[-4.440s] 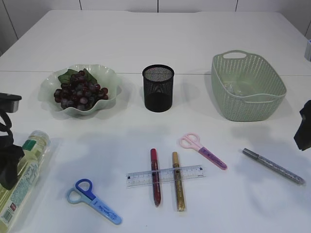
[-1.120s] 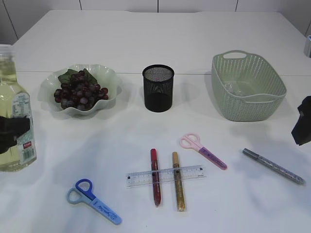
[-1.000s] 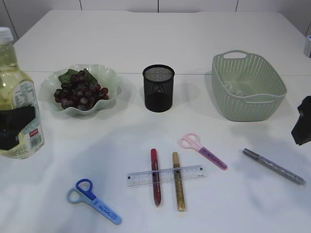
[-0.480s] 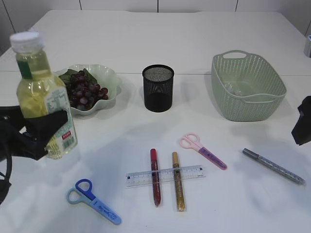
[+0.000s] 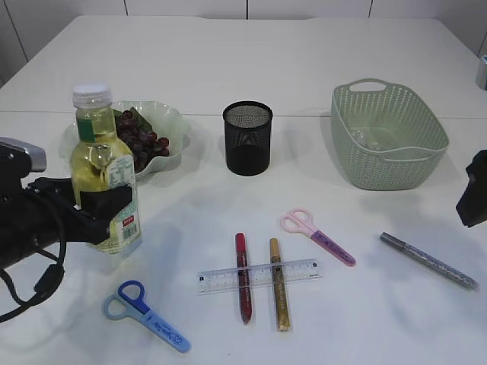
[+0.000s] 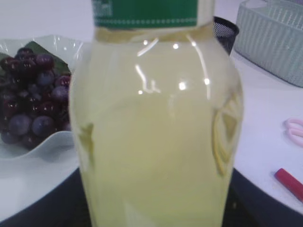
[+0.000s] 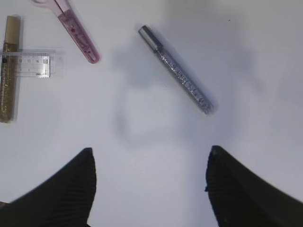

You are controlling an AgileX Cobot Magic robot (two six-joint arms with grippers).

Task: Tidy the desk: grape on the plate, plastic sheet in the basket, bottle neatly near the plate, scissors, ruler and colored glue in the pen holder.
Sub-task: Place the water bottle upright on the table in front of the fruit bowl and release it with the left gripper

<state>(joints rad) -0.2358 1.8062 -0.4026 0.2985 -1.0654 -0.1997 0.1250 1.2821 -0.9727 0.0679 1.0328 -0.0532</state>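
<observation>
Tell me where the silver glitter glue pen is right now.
In the exterior view the silver glue pen lies on the table's right side, in front of the green basket and right of the pink scissors.

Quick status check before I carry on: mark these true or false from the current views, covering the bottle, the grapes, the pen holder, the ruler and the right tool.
1. The left tool grips the bottle upright. True.
2. The grapes lie loose on the table. False: they are on the plate.
3. The pen holder already holds the ruler. False: the ruler lies flat across the red glue pen and the gold glue pen.
4. The right tool is open and empty above the table, near the silver glue pen. True.
5. The blue scissors sit in the basket. False: they lie on the table.
</observation>
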